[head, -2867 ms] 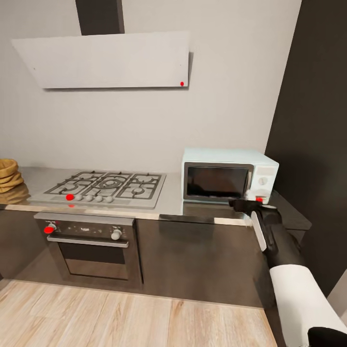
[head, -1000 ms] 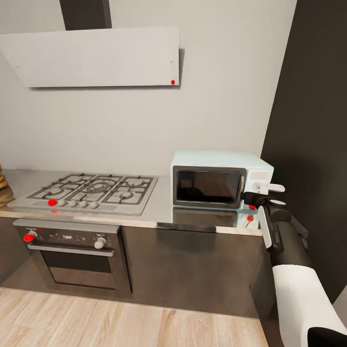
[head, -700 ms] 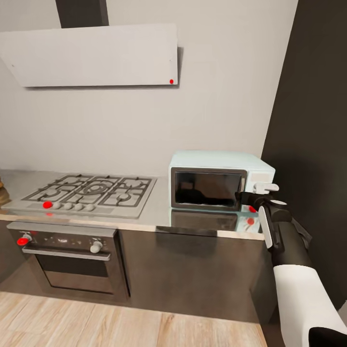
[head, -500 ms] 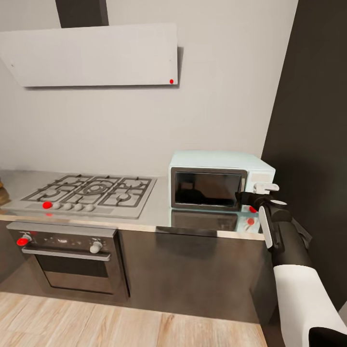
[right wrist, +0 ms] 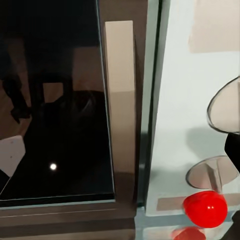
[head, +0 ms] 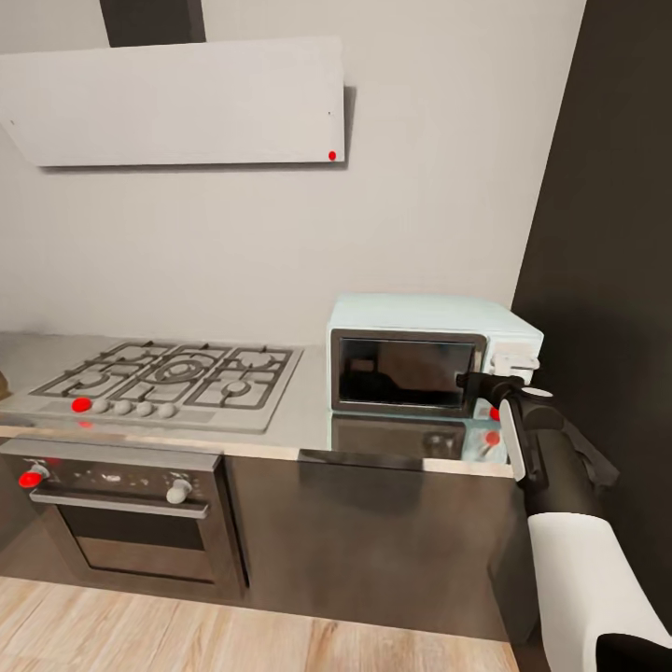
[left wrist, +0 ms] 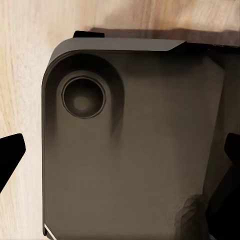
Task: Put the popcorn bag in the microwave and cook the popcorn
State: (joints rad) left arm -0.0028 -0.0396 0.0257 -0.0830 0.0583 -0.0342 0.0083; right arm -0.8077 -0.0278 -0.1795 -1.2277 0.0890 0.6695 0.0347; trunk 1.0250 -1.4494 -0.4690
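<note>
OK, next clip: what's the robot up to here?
It stands at the kitchen countertop with its right gripper raised at the right end of the microwave, beside the door's edge and the control panel with the red light. The dark glass door looks shut. The gas hob and the oven sit untouched to the left.

Even soft light, glossy countertop point(head: 308, 425) reflections, slightly blurry renders

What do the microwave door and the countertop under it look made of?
The microwave door looks like dark glossy glass: faint reflections show in it. The countertop looks like smooth, polished grey metal, since it mirrors the microwave's front, though a glossy laminate could look alike.
</note>
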